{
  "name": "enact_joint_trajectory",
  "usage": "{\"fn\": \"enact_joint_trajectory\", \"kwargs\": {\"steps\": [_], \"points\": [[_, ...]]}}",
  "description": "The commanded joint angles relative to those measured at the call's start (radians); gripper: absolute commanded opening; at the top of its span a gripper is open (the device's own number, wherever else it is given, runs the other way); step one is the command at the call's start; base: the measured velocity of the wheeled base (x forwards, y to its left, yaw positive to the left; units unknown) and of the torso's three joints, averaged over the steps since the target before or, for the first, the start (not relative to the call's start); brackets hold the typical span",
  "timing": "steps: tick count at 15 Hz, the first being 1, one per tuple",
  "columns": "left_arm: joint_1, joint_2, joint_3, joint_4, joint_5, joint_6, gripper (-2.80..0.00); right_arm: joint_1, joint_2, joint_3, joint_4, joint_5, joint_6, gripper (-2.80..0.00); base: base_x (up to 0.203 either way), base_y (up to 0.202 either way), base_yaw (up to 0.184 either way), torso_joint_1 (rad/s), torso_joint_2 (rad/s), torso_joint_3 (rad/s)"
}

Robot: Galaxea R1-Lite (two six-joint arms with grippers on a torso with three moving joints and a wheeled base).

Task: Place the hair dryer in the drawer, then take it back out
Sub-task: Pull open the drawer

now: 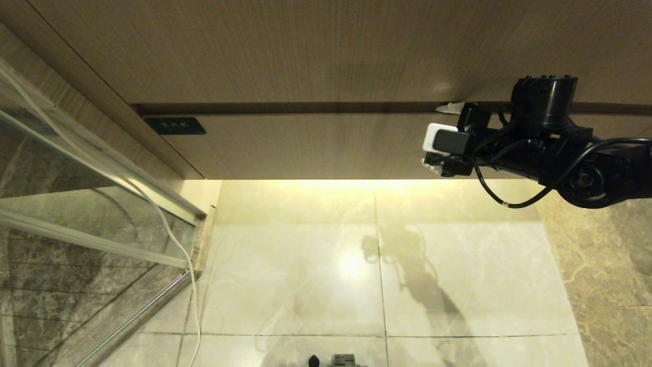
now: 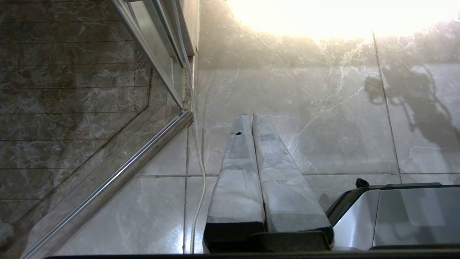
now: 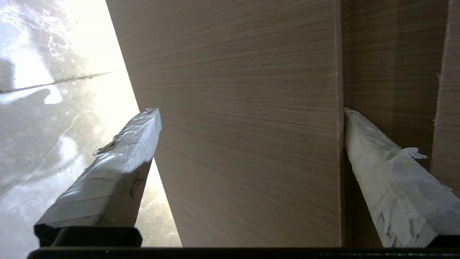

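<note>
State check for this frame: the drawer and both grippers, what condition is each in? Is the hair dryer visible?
drawer: shut, front flush under the upper panel.
right gripper: open, fingers straddling the drawer front, one at its top edge, one below its lower edge.
left gripper: shut, empty, pointing at the floor.
hair dryer: not in view.

Pale wood-grain drawer (image 1: 316, 148), cream marble-veined floor tiles (image 1: 305, 265), black right arm (image 1: 570, 158), white-wrapped fingers (image 3: 118, 169)

Right end effector (image 3: 248, 111) raised, fingers spread wide; left end effector (image 2: 251, 117) parked, fingers together.
</note>
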Motion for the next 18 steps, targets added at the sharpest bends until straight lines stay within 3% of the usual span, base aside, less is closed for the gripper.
{"fn": "enact_joint_trajectory", "kwargs": {"steps": [1, 7, 11, 18], "points": [[0.001, 0.000, 0.000, 0.000, 0.000, 0.000, -2.80, -0.007, 0.030, -0.014, -0.004, 0.002, -0.009, 0.00, 0.000, 0.000, 0.000, 0.000, 0.00, 0.000], [0.001, 0.000, -0.001, 0.000, 0.000, 0.000, -2.80, -0.025, 0.061, -0.043, 0.026, 0.003, -0.027, 0.00, 0.000, 0.000, 0.000, 0.000, 0.00, 0.000], [0.000, 0.000, 0.000, 0.000, 0.000, 0.000, -2.80, -0.033, 0.031, -0.041, 0.235, 0.003, -0.018, 0.00, 0.000, 0.000, 0.000, 0.000, 0.00, 0.000], [0.001, 0.000, 0.000, 0.000, 0.000, 0.000, -2.80, -0.039, -0.019, 0.001, 0.334, -0.009, -0.012, 0.00, 0.000, 0.000, 0.000, 0.000, 0.00, 0.000]]}}
